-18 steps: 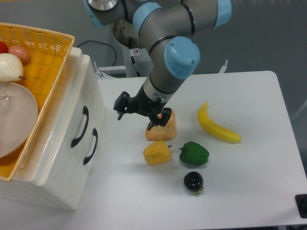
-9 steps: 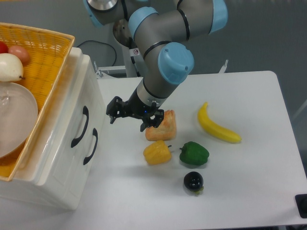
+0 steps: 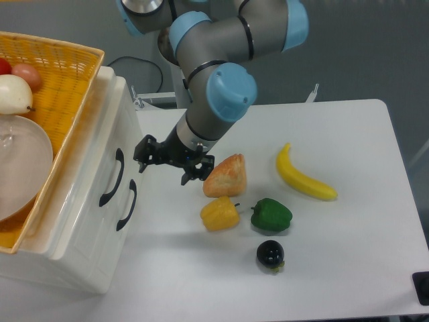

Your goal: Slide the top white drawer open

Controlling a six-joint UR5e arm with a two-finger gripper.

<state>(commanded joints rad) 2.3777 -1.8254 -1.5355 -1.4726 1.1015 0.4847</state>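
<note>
Claw (image 3: 165, 164) spread, holding nothing, near top white drawer (image 3: 107, 161), glossy cream front, curved black handle

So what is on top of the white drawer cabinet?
A yellow wicker basket sits on the cabinet. Inside it are a pale pinkish bowl, a pale onion-like item and reddish produce. The cabinet's top surface is covered by the basket.

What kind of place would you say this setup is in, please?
Probably a robotics lab: a robot arm works at a plain white table laid with toy-like food, such as a banana and a green pepper, beside a white drawer unit.
</note>
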